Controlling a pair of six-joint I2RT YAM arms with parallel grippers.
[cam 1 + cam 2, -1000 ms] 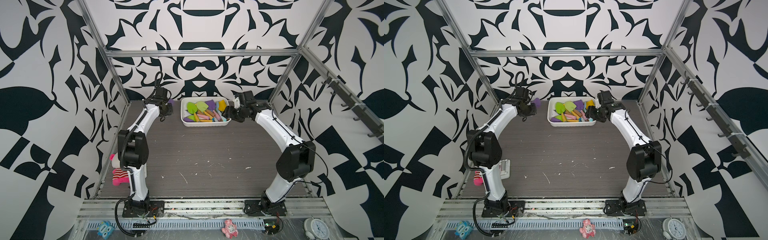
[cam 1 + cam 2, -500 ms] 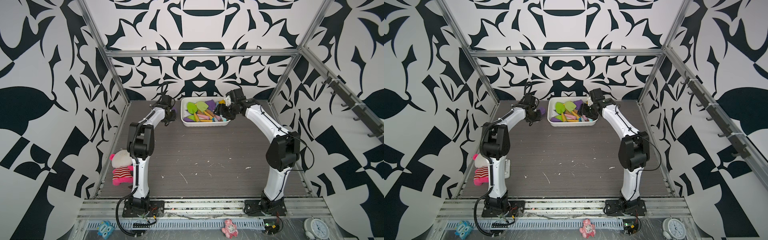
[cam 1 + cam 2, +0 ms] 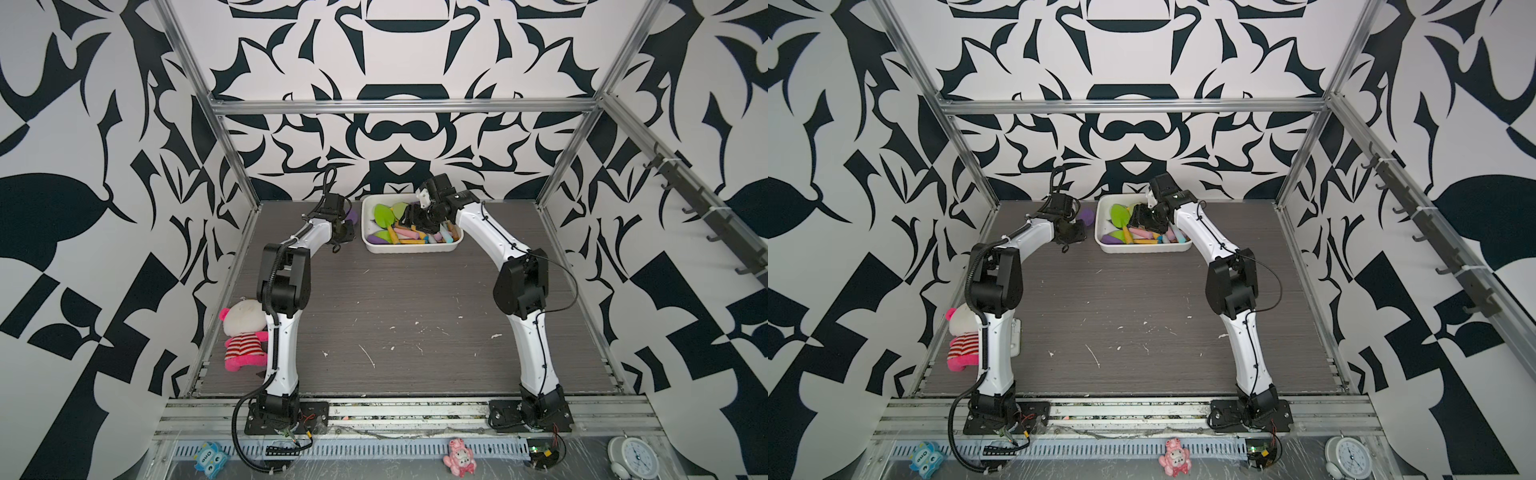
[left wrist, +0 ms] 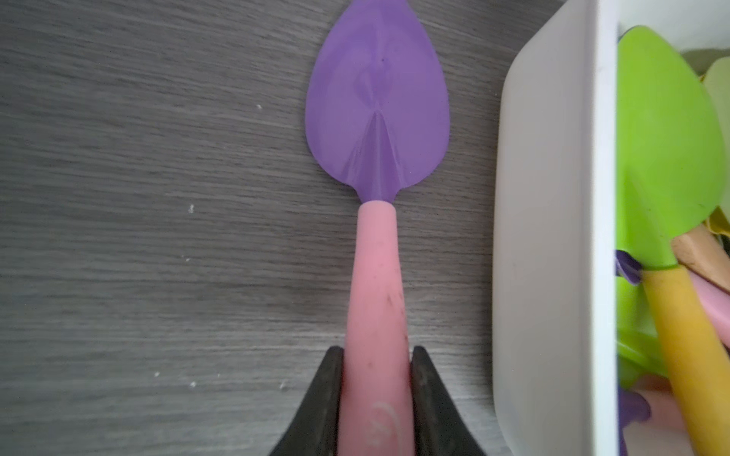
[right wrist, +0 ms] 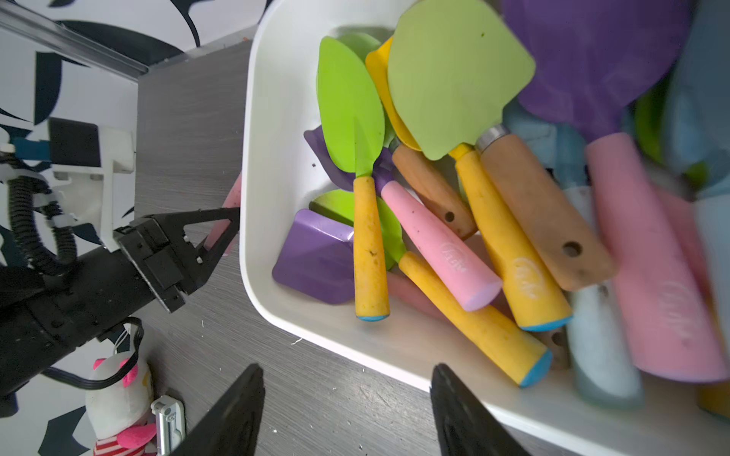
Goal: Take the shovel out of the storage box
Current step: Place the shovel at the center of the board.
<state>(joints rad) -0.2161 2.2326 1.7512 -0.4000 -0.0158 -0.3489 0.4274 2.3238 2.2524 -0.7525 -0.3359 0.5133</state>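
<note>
A shovel (image 4: 377,110) with a purple blade and a pink handle lies lengthwise beside the storage box, outside its left wall. My left gripper (image 4: 377,353) is shut on the pink handle. Whether the blade touches the table I cannot tell. In both top views only the purple blade (image 3: 351,214) (image 3: 1087,215) shows past the left gripper (image 3: 345,230) (image 3: 1077,232). The white storage box (image 3: 409,249) (image 3: 1144,249) (image 5: 276,118) holds several more shovels, among them a green one with a yellow handle (image 5: 351,114). My right gripper (image 5: 347,369) (image 3: 415,220) hovers open over the box, empty.
The box stands at the back of the dark wood-grain table (image 3: 395,311), close to the patterned back wall. A plush toy (image 3: 243,332) lies at the table's left edge by the left arm. Small figures and a clock (image 3: 631,455) sit on the front rail.
The right gripper has swung left from beside the box to over it. The left gripper has moved a little down and toward the box with the purple shovel. Both elbows have moved forward and lower.
</note>
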